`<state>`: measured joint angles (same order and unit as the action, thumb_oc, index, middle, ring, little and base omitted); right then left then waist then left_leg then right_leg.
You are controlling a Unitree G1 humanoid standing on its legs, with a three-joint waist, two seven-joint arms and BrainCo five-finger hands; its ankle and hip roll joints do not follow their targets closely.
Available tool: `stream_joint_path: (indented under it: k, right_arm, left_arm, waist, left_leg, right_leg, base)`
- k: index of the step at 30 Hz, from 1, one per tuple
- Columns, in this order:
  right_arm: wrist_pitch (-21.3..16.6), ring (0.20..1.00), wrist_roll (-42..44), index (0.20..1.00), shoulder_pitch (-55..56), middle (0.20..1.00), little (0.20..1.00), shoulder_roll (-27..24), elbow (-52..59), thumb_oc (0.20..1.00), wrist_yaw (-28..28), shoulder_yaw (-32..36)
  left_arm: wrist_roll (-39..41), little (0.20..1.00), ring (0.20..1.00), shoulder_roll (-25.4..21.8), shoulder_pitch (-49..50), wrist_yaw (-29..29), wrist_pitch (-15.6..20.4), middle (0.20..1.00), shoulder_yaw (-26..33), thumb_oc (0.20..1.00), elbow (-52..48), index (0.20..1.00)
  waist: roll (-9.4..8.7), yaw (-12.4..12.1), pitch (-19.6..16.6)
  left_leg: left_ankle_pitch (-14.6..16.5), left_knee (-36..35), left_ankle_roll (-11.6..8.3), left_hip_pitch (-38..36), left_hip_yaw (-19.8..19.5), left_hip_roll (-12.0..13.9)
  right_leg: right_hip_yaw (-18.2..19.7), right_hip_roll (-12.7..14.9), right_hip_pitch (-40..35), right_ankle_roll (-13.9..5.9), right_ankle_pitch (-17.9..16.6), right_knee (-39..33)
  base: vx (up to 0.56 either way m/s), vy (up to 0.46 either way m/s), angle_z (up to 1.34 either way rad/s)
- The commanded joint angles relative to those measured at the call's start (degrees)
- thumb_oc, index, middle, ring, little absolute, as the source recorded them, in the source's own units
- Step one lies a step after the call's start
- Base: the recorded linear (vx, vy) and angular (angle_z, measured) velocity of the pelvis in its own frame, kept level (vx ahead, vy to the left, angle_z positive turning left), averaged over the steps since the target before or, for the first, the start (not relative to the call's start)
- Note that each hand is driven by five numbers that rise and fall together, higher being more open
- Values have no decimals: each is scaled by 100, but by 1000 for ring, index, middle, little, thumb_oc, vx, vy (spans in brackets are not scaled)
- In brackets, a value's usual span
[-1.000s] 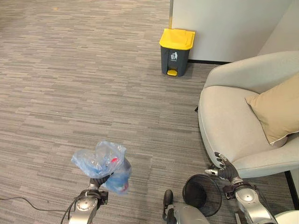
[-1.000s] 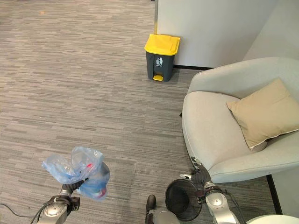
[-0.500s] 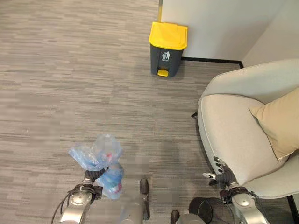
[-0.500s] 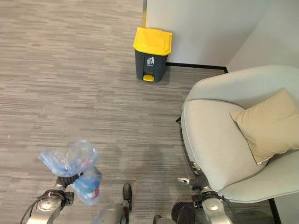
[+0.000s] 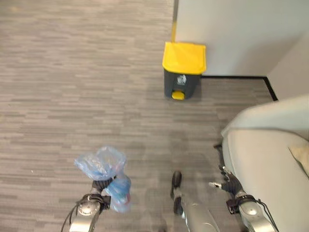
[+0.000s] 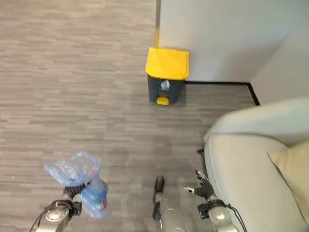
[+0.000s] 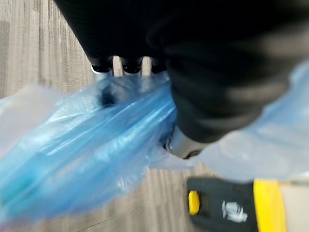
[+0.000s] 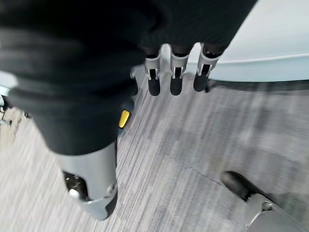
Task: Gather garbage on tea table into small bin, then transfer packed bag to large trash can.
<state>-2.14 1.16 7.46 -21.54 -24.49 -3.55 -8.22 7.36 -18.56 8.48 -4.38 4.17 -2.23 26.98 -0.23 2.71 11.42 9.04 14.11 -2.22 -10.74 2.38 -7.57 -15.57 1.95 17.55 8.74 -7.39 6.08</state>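
Bag of thin blue plastic hangs from the left hand, whose fingers are curled around its gathered neck. Above the grip the loose top of the bag puffs out in a crumpled, see-through bunch. Below the grip the filled part sags beside the hand, holding darker blue contents and a small red item; what these are cannot be made out. In the left wrist view the fingers press into the folds of the blue film, and the bag spreads to both sides of the hand.

Well ahead of the left hand, against a pale wall, stands the trash can. It has a dark grey body, a closed yellow lid and a small yellow pedal at its foot, so nothing inside it can be seen. The same can shows past the bag in the left wrist view, beyond the hand. Bare grey striped carpet lies between the bag and the can.

The right hand is held low with its fingers straight and spread, holding nothing. Its fingertips are close to the front edge of a pale armchair, though contact cannot be judged. A tan cushion lies on the seat, farther from that hand.
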Motion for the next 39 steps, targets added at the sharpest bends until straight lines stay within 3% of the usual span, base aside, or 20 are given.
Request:
stream_joint_path:
  k: [1, 2, 3, 5, 9, 11, 12, 16, 22, 24, 26, 27, 31, 34, 36, 39]
  right_arm:
    - [-261, 1000, 108, 1000, -152, 1000, 1000, -105, 231, 1000, -46, 148]
    - [-251, 1000, 100, 1000, -175, 1000, 1000, -194, 204, 1000, -102, 166]
    - [-232, 1000, 97, 1000, -170, 1000, 1000, -208, 186, 1000, -114, 172]
    - [-234, 1000, 130, 1000, -208, 1000, 1000, -251, 176, 1000, -154, 174]
    - [-253, 1000, 166, 1000, -231, 1000, 1000, -293, 168, 1000, -162, 227]
    - [-249, 1000, 169, 1000, -237, 1000, 1000, -291, 111, 1000, -205, 245]
    - [-236, 1000, 164, 1000, -227, 1000, 1000, -271, 76, 1000, -226, 241]
    - [-228, 1000, 64, 1000, -210, 1000, 1000, -206, 39, 1000, -166, 195]
    - [-176, 1000, -60, 1000, -310, 1000, 1000, -109, 67, 1000, -84, 123]
    - [-171, 1000, -83, 1000, -336, 1000, 1000, -78, 90, 1000, -45, 94]
    - [-161, 1000, -120, 1000, -421, 1000, 1000, 24, 138, 1000, -26, 22]
    - [-159, 1000, -120, 1000, -421, 1000, 1000, 24, 139, 1000, -26, 22]
    - [-129, 1000, -135, 1000, -476, 1000, 1000, -54, 157, 1000, -23, -37]
    - [-131, 1000, -142, 1000, -373, 1000, 1000, -50, 174, 1000, -11, -17]
    - [-170, 1000, -128, 1000, -377, 1000, 1000, -71, 102, 1000, -15, -42]
    - [-218, 1000, -38, 1000, -306, 1000, 1000, -121, 128, 1000, -50, 55]
  left_arm:
    - [13, 200, 200, -574, 101, 55, 246, 200, 146, 200, -566, 200]
    - [44, 200, 200, -537, 55, 60, 223, 200, 93, 200, -521, 200]
    - [53, 200, 200, -527, 44, 60, 217, 200, 82, 200, -501, 200]
    - [73, 200, 200, -507, -9, 59, 217, 200, 35, 200, -475, 200]
    - [49, 200, 200, -513, -40, 85, 227, 200, -49, 200, -481, 200]
    - [46, 200, 200, -522, -61, 87, 228, 200, -85, 200, -475, 200]
    - [55, 200, 200, -523, -50, 74, 235, 200, -67, 200, -499, 200]
    - [9, 200, 200, -507, 100, 85, 249, 200, 8, 200, -562, 200]
    - [54, 200, 200, -579, 168, 54, 236, 200, 98, 200, -597, 200]
    - [43, 200, 200, -604, 177, 56, 205, 200, 115, 200, -606, 200]
    - [18, 200, 200, -641, 142, -8, 185, 200, 164, 200, -572, 200]
    - [18, 200, 200, -640, 140, -8, 186, 200, 164, 200, -571, 200]
    - [118, 200, 200, -622, 126, -35, 232, 200, 163, 200, -477, 200]
    - [100, 200, 200, -594, 149, -40, 250, 200, 172, 200, -477, 200]
    - [106, 200, 200, -513, 176, -42, 258, 200, 198, 200, -452, 200]
    - [122, 200, 200, -472, 197, 17, 215, 200, 196, 200, -441, 200]
  waist:
    - [-302, 58, -255]
    - [-282, 34, -226]
    - [-316, 50, -232]
    - [-353, 6, -172]
    - [-426, -71, -114]
    - [-405, -148, -74]
    - [-337, -240, -29]
    - [-338, -332, -94]
    - [-388, -431, -226]
    - [-365, -454, -215]
    - [-252, -401, -108]
    - [-253, -404, -109]
    - [-158, -241, 41]
    - [-231, -163, 26]
    - [-258, -183, -51]
    - [-280, -187, -168]
  left_leg:
    - [-428, 439, -286, 852, 114, 1215]
    - [-679, 1073, -273, 1071, 70, 1305]
    - [-765, 1178, -227, 1179, 89, 1297]
    - [-490, 1260, -104, 1487, 131, 1269]
    - [-90, 584, 5, 2006, 192, 938]
    - [-393, 137, -39, 2378, 214, 794]
    - [-767, -199, -106, 2627, 179, 730]
    - [-744, -457, -48, 2327, 6, 599]
    - [-444, -562, 221, 1971, 64, 468]
    - [-340, -555, 348, 1920, 20, 400]
    - [-242, -703, 492, 1658, 77, 400]
    - [-241, -707, 492, 1657, 80, 399]
    - [34, -854, 462, 1078, 126, 435]
    - [240, -777, 368, 820, -44, 433]
    - [203, -610, 242, 789, -56, 496]
    - [4, -209, -41, 862, -4, 804]
  right_leg:
    - [159, 291, -648, -1273, 710, -129]
    - [218, 158, -865, -1114, 883, -148]
    - [249, 167, -905, -1076, 941, -166]
    - [364, 140, -1082, -1056, 1064, -192]
    - [550, 188, -1335, -1131, 1196, -323]
    - [595, 135, -1519, -1139, 1230, -419]
    - [691, 26, -1671, -1151, 1285, -451]
    - [905, 13, -1843, -1222, 1418, -319]
    - [1216, 211, -1805, -1421, 1397, -26]
    - [1326, 242, -1635, -1494, 1409, 424]
    - [1274, 294, -977, -1628, 1146, 1336]
    - [1278, 295, -967, -1628, 1154, 1353]
    - [625, 455, -276, -1556, 817, 620]
    - [591, 474, -287, -1577, 778, 417]
    - [527, 439, -528, -1495, 728, 216]
    - [408, 273, -885, -1371, 852, -8]
  base:
    - [350, -297, 40]
    - [316, -257, 25]
    - [303, -215, 0]
    - [220, -88, -38]
    - [212, -9, -57]
    - [233, 36, -56]
    - [298, 81, -44]
    - [261, 124, -39]
    - [193, 125, -22]
    - [162, 155, -31]
    - [191, 159, -37]
    - [190, 71, -30]
    - [295, -64, -38]
    - [298, -193, 18]
    - [241, -190, 55]
    - [210, -228, 46]
